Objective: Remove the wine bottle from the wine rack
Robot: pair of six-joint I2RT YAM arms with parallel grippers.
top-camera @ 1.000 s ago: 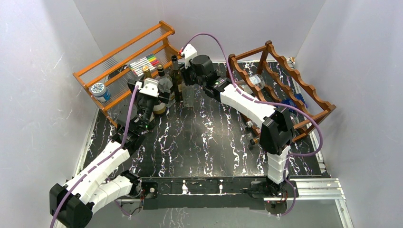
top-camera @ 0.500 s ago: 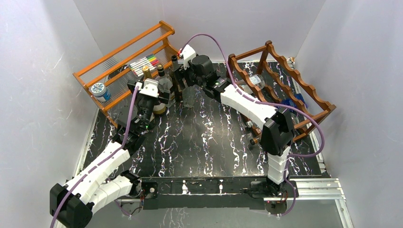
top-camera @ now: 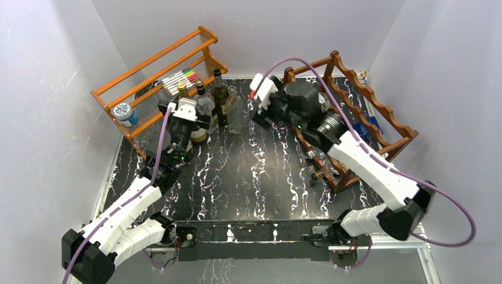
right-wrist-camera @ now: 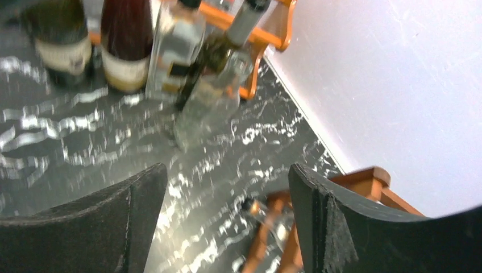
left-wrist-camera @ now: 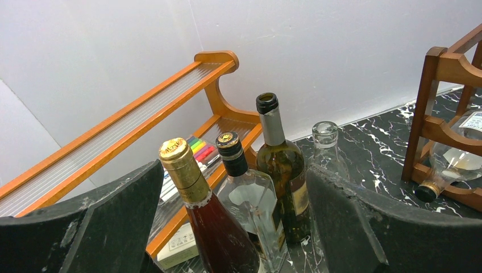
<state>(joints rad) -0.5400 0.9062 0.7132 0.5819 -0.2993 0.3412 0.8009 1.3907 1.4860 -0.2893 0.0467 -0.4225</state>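
Note:
The dark reddish-brown wine rack (top-camera: 379,112) stands at the right back. A clear wine bottle (left-wrist-camera: 455,162) lies in it, cap toward the table; from above my right arm mostly hides it. The right wrist view shows its neck (right-wrist-camera: 258,209) blurred beside a rack post (right-wrist-camera: 369,179). My right gripper (top-camera: 258,112) hangs open and empty just left of the rack. My left gripper (top-camera: 194,129) is open at a row of standing bottles (top-camera: 213,103). A gold-foiled red bottle (left-wrist-camera: 196,199) stands between its fingers (left-wrist-camera: 102,227), untouched as far as I can see.
A lighter orange rack (top-camera: 160,65) with markers (top-camera: 180,77) stands at the back left, a blue-lidded jar (top-camera: 122,111) at its near end. Another bottle neck (top-camera: 317,174) pokes from the wine rack's low tier. White walls close in on three sides.
My right gripper has opened, left a clear bottle standing in the row, and swung right to the wine rack. The left arm has not moved.

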